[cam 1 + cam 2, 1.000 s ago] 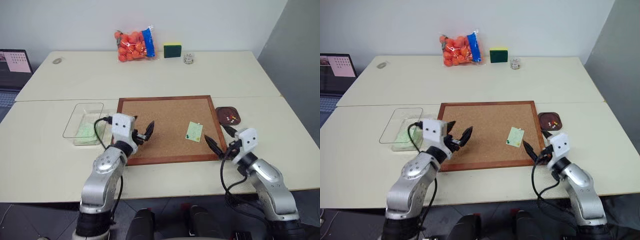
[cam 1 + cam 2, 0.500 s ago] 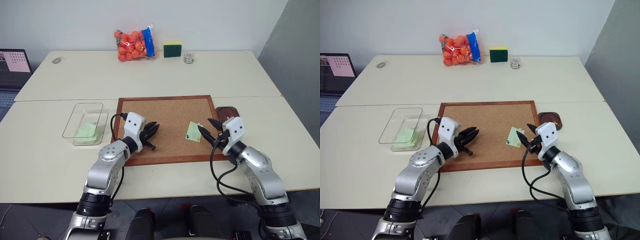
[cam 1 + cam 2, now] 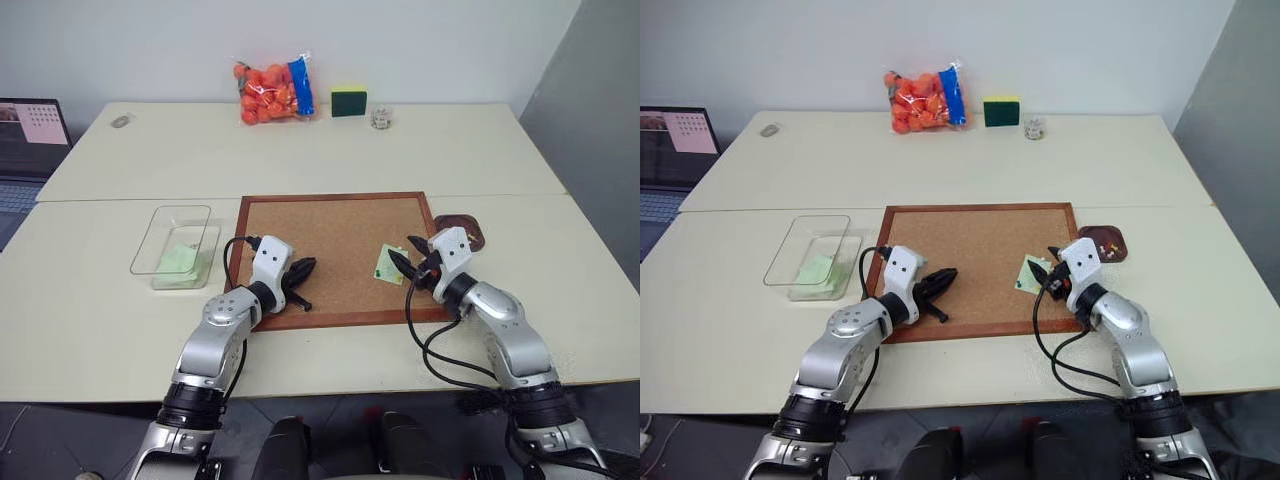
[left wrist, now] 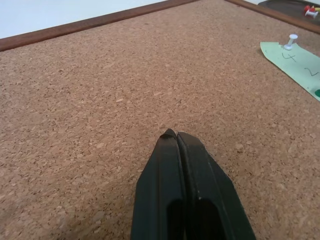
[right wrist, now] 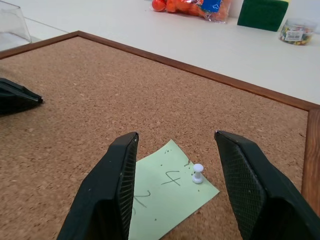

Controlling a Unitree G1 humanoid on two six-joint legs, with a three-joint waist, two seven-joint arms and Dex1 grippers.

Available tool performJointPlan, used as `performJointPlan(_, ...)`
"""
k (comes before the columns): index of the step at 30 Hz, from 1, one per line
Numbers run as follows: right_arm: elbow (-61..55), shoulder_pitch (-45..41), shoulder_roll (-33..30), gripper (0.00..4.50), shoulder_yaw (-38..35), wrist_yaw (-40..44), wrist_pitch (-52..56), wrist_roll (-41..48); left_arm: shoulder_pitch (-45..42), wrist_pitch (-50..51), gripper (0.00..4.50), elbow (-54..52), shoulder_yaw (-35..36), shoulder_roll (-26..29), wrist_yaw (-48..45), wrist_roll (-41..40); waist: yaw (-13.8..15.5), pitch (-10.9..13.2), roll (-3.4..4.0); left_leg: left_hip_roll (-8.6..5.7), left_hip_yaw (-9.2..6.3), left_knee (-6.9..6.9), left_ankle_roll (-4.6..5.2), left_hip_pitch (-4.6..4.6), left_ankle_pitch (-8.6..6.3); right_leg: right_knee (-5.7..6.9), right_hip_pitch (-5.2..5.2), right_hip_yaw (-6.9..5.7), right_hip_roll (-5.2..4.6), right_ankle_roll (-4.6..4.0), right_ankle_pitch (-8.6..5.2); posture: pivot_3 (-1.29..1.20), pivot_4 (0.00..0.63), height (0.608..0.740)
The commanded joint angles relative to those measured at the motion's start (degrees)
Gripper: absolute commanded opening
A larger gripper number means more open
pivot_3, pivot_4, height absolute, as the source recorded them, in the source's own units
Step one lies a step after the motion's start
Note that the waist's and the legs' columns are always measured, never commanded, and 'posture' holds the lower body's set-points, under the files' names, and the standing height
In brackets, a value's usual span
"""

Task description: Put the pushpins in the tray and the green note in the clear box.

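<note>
From my remote station, an office or lab room: two pale cream rectangular tables (image 3: 300, 150) pushed together before a bare white wall (image 3: 150, 40), an open dark laptop (image 3: 25, 130) off the far left corner, a wood-framed corkboard (image 3: 335, 240) lying at the near table's middle.

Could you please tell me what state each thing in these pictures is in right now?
Pale green paper note: flat on the corkboard, pinned by a white pushpin.
Dark reddish-brown tray: holds a few pushpins.
Clear plastic box: open-topped, green slip inside.
Left tool: shut, empty.
Right tool: open, straddling the note.
</note>
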Motion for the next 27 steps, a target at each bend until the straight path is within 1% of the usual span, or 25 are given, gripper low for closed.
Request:
performJointPlan(1, 2.02, -2.18, 0.59, 2.55, -0.24, 0.69, 0.56, 0.24, 0.88, 0.74, 0.04, 3.08, -2.15, -1.36, 0.27, 1.26, 0.13, -0.02, 0.03, 0.0, 0.0, 0.02, 0.03, 0.07, 0.02, 0.06, 0.03, 0.0, -0.01, 0.09, -0.05, 0.0, 0.15, 0.74)
performJointPlan(5, 3.81, -3.09, 0.74, 2.55, -0.42, 0.96, 2.19, 0.3, 0.75, 0.42, 0.04, 3.0, -1.63, -1.53, 0.63, 1.72, 0.15, -0.03, 0.06, 0.02, 0.01, 0.02, 0.07, 0.48, 0.04, 0.11, 0.37, 0.02, 0.0, 0.26, -0.17, 0.0, 0.15, 0.74)
performJointPlan(10, 5.73, -3.74, 0.4, 2.55, -0.43, 1.23, 2.54, -0.54, 0.3, 0.01, 0.04, 2.91, -0.61, -1.49, 1.39, 1.85, 0.18, -0.04, 0.07, 0.01, 0.01, 0.02, 0.08, 0.48, 0.04, 0.12, 0.37, 0.03, 0.0, 0.26, -0.18, 0.0, 0.15, 0.74)
performJointPlan(19, 9.78, -5.66, 1.03, 2.55, -0.86, 0.67, 2.85, -1.36, 0.78, 0.32, 0.04, 1.43, -0.99, -2.06, 1.87, 2.1, 0.18, -0.04, 0.07, 0.02, 0.01, 0.02, 0.08, 0.48, 0.05, 0.13, 0.37, 0.03, 0.0, 0.26, -0.18, 0.0, 0.15, 0.74)
performJointPlan(22, 10.92, -6.23, 1.17, 2.09, -1.21, 0.78, 2.5, -1.09, 0.78, 0.28, 0.0, 1.42, -1.0, -2.09, 1.84, 2.21, 0.19, -0.04, 0.07, 0.01, 0.01, 0.02, 0.08, 0.48, 0.05, 0.13, 0.37, 0.03, 0.0, 0.27, -0.18, 0.0, 0.15, 0.74)
performJointPlan(27, 11.84, -6.5, 1.6, 1.0, -1.76, 0.55, 2.28, -0.74, 0.91, 0.4, 0.0, 1.16, -0.85, -2.01, 1.81, 2.32, 0.19, -0.04, 0.07, 0.02, 0.01, 0.02, 0.08, 0.48, 0.05, 0.13, 0.37, 0.03, 0.0, 0.27, -0.18, 0.0, 0.15, 0.74)
